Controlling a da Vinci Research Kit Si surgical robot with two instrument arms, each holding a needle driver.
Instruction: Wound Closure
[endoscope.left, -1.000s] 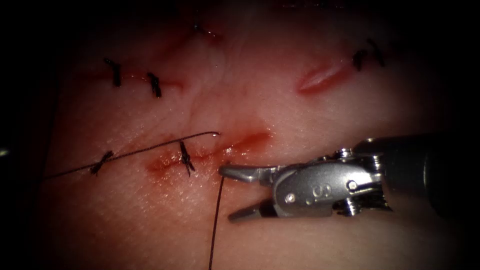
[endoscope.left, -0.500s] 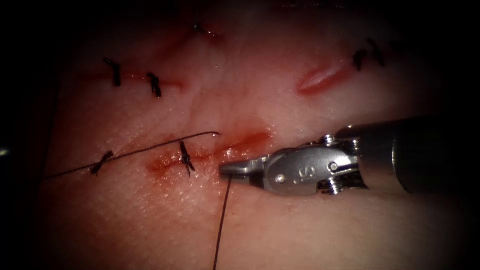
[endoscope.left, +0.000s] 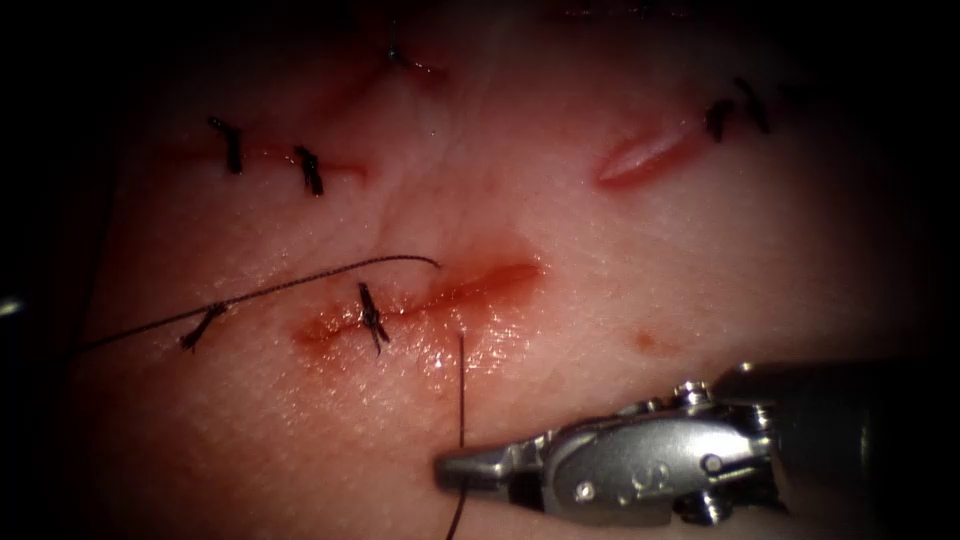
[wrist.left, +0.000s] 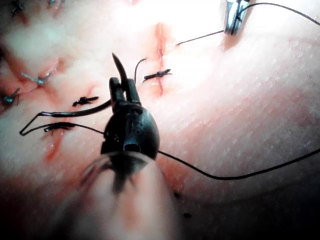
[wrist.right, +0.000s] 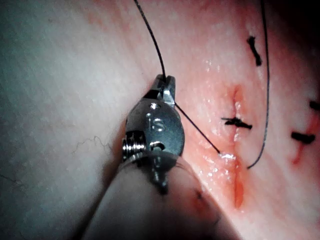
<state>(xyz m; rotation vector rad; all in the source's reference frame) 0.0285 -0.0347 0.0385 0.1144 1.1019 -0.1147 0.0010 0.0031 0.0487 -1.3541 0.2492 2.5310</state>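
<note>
Low in the endoscope frame, the right end effector (endoscope.left: 455, 470) clamps the thread (endoscope.left: 461, 385) rising from the half-closed cut (endoscope.left: 440, 295); the left end effector (wrist.left: 123, 85) grips the needle (wrist.left: 75, 113) mid-curve, clear of the tissue (endoscope.left: 600, 260); one stitch (endoscope.left: 372, 316) crosses the cut.

- The tissue (endoscope.left: 620, 270) carries everything here; its pale surface bears a cut (endoscope.left: 470, 285) with red fluid (endoscope.left: 330, 325) along it.
- A dark stitch (endoscope.left: 372, 315) crosses the cut; more stitches (endoscope.left: 310, 170) lie on other cuts.
- Thread (endoscope.left: 300, 285) lies loose across the surface, left of the cut; another strand rises from the tissue beside it.
</note>
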